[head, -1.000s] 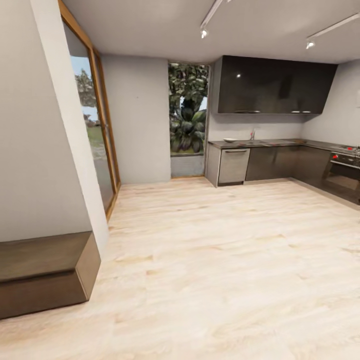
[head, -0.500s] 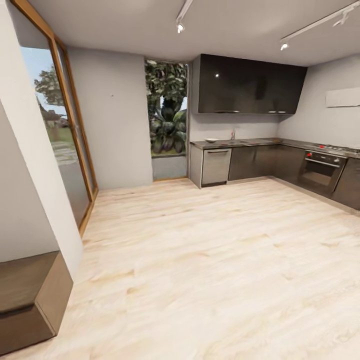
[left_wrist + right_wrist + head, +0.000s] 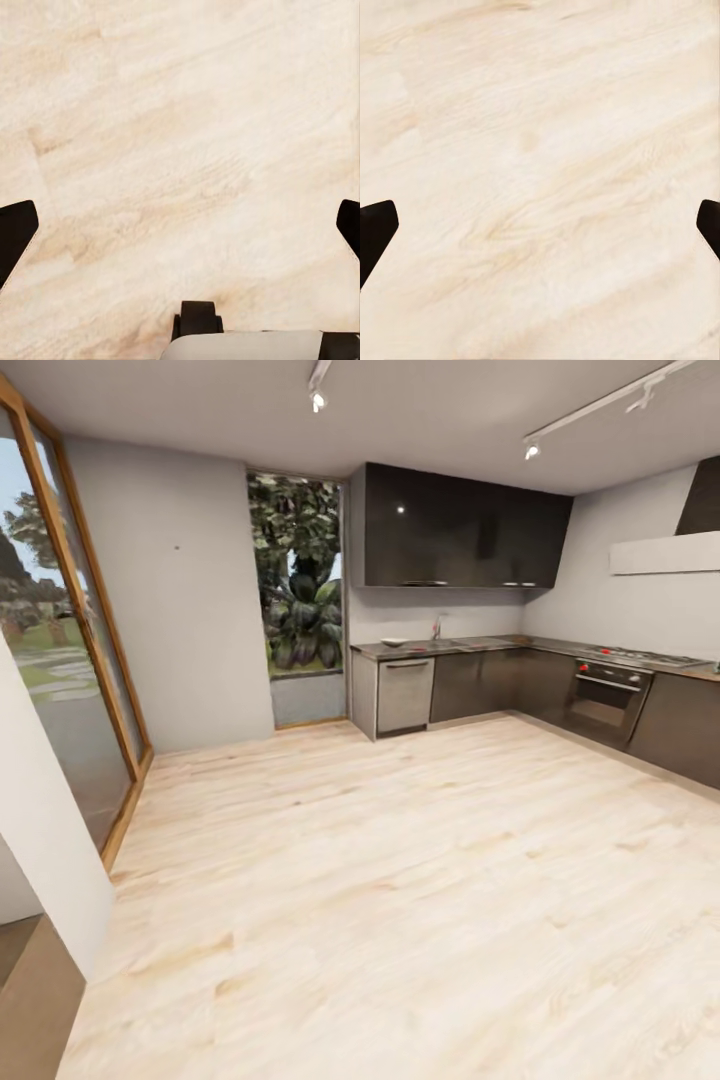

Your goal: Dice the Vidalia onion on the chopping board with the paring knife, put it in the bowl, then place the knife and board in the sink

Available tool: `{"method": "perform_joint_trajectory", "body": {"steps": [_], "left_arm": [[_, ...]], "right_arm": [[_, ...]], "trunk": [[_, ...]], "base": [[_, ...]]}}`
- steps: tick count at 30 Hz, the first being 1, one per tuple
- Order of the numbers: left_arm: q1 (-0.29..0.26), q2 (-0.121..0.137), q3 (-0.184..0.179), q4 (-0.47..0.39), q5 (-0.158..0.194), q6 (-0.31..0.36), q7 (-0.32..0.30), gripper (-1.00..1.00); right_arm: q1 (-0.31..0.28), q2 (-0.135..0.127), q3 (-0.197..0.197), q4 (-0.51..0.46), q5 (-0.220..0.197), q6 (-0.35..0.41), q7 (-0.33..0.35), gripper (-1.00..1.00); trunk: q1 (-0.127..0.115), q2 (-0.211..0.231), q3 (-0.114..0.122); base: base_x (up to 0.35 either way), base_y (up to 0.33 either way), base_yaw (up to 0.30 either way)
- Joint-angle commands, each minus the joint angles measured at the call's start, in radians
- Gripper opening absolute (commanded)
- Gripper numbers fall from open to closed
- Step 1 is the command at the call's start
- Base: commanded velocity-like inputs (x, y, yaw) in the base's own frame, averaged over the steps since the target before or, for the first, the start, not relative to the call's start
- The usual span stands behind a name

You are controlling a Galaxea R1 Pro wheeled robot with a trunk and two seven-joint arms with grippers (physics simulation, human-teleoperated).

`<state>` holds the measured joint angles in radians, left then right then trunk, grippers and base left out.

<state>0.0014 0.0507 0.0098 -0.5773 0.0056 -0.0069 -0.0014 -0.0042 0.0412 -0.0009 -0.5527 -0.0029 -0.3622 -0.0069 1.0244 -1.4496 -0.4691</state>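
Pale wood-grain floor (image 3: 400, 880), dark grey cabinets (image 3: 480, 682), white bowl (image 3: 394, 642).

- A home kitchen is showing: dark cabinets (image 3: 480, 685) are running along two walls under a grey countertop (image 3: 470, 647).
- A built-in oven (image 3: 602, 700) is sitting beneath a hob.
- Pale wood flooring (image 3: 400, 880) is spreading toward a garden window (image 3: 297, 590).

The bowl (image 3: 394, 642) is showing as a tiny white speck on the far countertop (image 3: 470, 647); the sink's (image 3: 447, 644) basin is sitting too small to make out.
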Motion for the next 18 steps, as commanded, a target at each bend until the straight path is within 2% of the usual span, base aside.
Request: {"method": "perform_joint_trajectory", "body": {"steps": [1, 8, 18], "left_arm": [[0.0, 0.0, 0.001, -0.001, 0.001, -0.001, 0.0, 1.0], [0.0, 0.0, 0.001, -0.001, 0.001, -0.001, 0.0, 1.0], [0.0, 0.0, 0.001, -0.001, 0.001, -0.001, 0.0, 1.0]], "right_arm": [[0.0, 0.0, 0.0, 0.0, 0.0, -0.003, -0.001, 1.0], [0.0, 0.0, 0.001, 0.0, 0.0, -0.003, -0.001, 1.0], [0.0, 0.0, 0.001, 0.0, -0.001, -0.003, -0.001, 1.0]], "trunk": [[0.001, 0.0, -0.001], [0.001, 0.0, -0.001], [0.001, 0.0, -0.001]], "base": [[0.344, 0.0, -0.019], [0.344, 0.0, -0.009], [0.344, 0.0, -0.204]]}}
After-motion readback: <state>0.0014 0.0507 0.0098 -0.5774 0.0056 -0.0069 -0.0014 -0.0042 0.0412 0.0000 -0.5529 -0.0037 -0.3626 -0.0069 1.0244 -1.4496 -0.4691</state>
